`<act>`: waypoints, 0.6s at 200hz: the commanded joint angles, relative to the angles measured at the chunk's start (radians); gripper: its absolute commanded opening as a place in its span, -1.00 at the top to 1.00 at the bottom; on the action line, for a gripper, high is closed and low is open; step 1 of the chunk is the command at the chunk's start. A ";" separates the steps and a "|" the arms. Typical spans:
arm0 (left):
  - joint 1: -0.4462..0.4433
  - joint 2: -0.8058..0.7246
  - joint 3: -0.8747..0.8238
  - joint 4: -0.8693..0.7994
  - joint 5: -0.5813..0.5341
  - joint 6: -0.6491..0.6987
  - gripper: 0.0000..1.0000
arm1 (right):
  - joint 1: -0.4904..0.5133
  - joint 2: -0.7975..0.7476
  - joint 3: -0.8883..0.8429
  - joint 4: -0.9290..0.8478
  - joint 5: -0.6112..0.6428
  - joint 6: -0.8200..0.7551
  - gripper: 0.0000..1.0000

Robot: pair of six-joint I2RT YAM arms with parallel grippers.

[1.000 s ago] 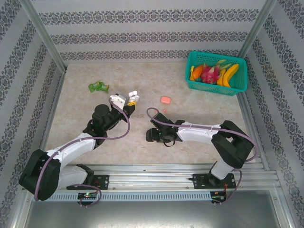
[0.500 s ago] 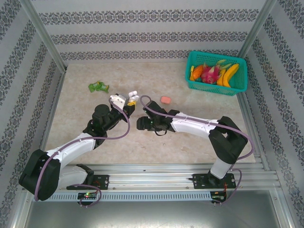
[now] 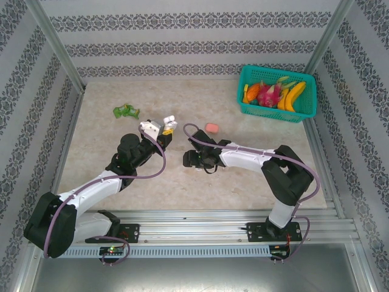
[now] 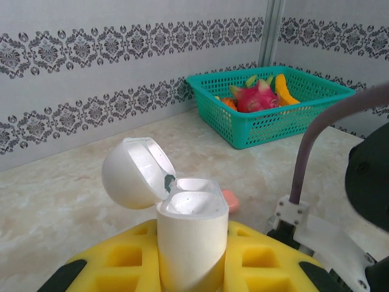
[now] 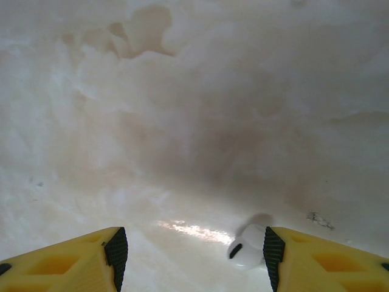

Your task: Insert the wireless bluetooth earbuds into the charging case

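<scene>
**Loose white earbud between wide-open fingers, case held ready**

The right gripper (image 5: 191, 258) hangs low over the marble table (image 5: 182, 109) with its jaws spread wide. The white earbud (image 5: 245, 253) lies on the surface just beside the right-hand finger, not gripped. The left gripper (image 4: 191, 271) is clamped around the body of the white charging case (image 4: 193, 222), with the lid (image 4: 130, 173) flipped back and the sockets facing up. The bud looks featherlight, hard, glossy and rounded, so it will likely squirt out of a skewed pinch. It is probably best centred first, then taken gently across the bulb with the stem free to go into the socket.
</scene>
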 commanded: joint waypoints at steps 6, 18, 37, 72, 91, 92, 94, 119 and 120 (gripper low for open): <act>0.008 -0.022 0.019 -0.006 0.001 -0.008 1.00 | 0.001 0.030 -0.025 -0.012 0.033 -0.024 -0.26; 0.009 -0.023 0.020 -0.006 0.001 -0.008 1.00 | 0.001 0.030 -0.032 -0.011 0.033 -0.024 -0.26; 0.009 -0.022 0.021 -0.005 0.001 -0.008 1.00 | 0.003 0.029 -0.041 -0.010 0.030 -0.024 -0.26; 0.008 -0.018 0.021 -0.002 0.003 -0.013 1.00 | 0.009 0.024 -0.055 -0.009 0.024 -0.020 -0.26; 0.008 -0.016 0.023 -0.001 0.003 -0.013 1.00 | 0.015 0.023 -0.056 -0.006 0.017 -0.018 -0.25; 0.009 -0.016 0.023 -0.002 0.002 -0.013 1.00 | 0.015 0.023 -0.056 -0.007 0.017 -0.017 -0.25; 0.008 -0.017 0.022 -0.002 0.002 -0.013 1.00 | 0.017 0.022 -0.056 -0.006 0.016 -0.017 -0.26; 0.009 -0.015 0.025 -0.004 0.002 -0.013 1.00 | 0.028 0.020 -0.056 -0.007 0.005 -0.011 -0.25; 0.008 -0.015 0.025 -0.003 0.002 -0.013 1.00 | 0.029 0.020 -0.056 -0.006 0.004 -0.011 -0.25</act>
